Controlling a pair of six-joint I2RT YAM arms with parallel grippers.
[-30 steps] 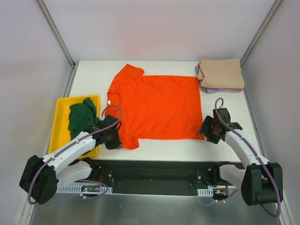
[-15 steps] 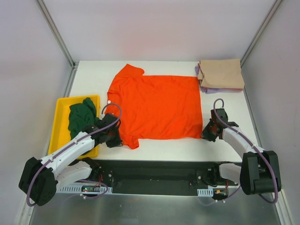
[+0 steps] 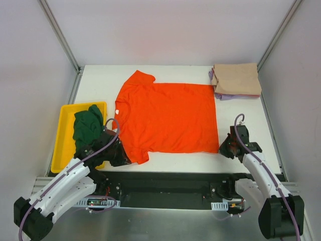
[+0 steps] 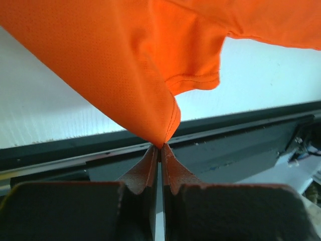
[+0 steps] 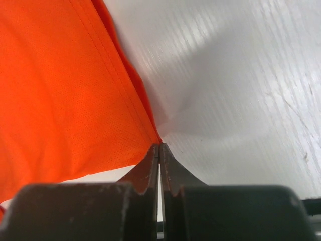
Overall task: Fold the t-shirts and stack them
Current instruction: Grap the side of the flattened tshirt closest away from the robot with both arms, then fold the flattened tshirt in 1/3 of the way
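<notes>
An orange-red t-shirt (image 3: pixel 168 118) lies spread flat across the middle of the white table. My left gripper (image 3: pixel 122 156) is shut on its near-left sleeve corner (image 4: pixel 159 135), which rises in a taut peak from the fingertips. My right gripper (image 3: pixel 224 148) is shut on the shirt's near-right hem corner (image 5: pixel 150 131). A dark green t-shirt (image 3: pixel 88 125) sits crumpled in the yellow tray (image 3: pixel 64 131) at the left. A folded tan t-shirt (image 3: pixel 236 78) rests on a pale purple one (image 3: pixel 223 96) at the far right corner.
The yellow tray stands right beside my left arm. The table's black front rail (image 3: pixel 170 182) runs just below both grippers. Grey walls close in on the table at the left, right and back.
The right gripper closed on the shirt's near-right corner. Both grippers drew back toward the front edge, pulling the shirt's near edge with them.
</notes>
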